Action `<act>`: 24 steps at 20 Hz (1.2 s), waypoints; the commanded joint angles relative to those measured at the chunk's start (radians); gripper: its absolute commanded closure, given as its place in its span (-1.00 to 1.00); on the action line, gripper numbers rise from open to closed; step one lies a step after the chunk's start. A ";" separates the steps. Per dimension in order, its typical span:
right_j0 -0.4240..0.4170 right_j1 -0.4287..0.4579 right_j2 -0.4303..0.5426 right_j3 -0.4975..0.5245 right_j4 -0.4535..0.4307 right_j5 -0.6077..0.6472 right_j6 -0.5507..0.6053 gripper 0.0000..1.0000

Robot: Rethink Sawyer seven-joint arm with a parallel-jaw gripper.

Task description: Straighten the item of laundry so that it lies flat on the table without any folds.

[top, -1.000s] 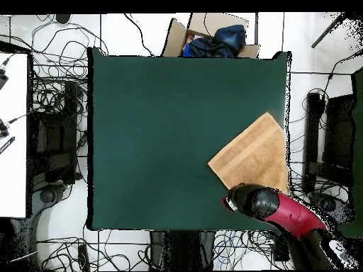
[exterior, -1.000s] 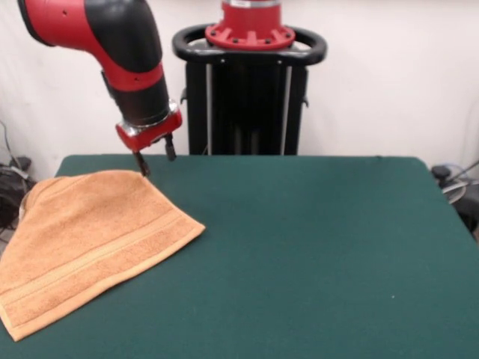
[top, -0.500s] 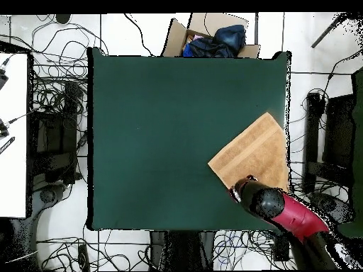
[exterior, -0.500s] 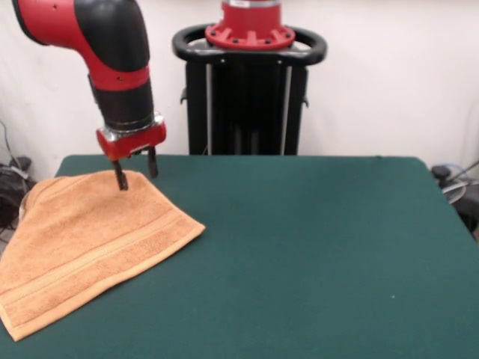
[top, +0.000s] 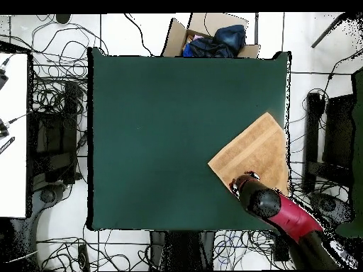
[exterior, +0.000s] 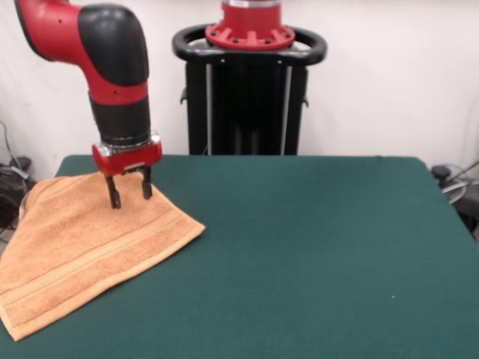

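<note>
The orange-tan towel (exterior: 82,243) lies on the left part of the dark green table (exterior: 314,254), turned diagonally, with its left side at the table's edge. A border band runs along its far edge. Border bands run across its near part. My gripper (exterior: 129,196) hangs straight down over the towel's far corner, open and empty, its fingertips (exterior: 114,200) at the cloth. In the overhead view the towel (top: 259,152) lies at the table's right edge (top: 286,106), and the arm covers its corner near the robot's base; my gripper (top: 244,181) shows there only as the arm's end.
The robot's black pedestal (exterior: 248,90) stands behind the table's far edge. In the overhead view a cardboard box with dark cloth (top: 213,39) sits beyond the table's top edge, and cables lie on the floor around the table.
My gripper has moved from the table beside the towel's far corner to over the towel, and has come down to the cloth. The towel has not moved.
</note>
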 commanded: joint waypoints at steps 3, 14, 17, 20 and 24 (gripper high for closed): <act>0.037 0.131 0.036 -0.111 0.042 0.024 0.234 -1.00; 0.062 0.125 0.009 -0.119 0.030 0.043 0.227 1.00; 0.066 0.126 0.003 -0.118 0.030 0.045 0.228 1.00; 0.073 0.127 -0.004 -0.119 0.029 0.050 0.227 1.00; 0.091 0.134 -0.020 -0.134 0.033 0.061 0.230 1.00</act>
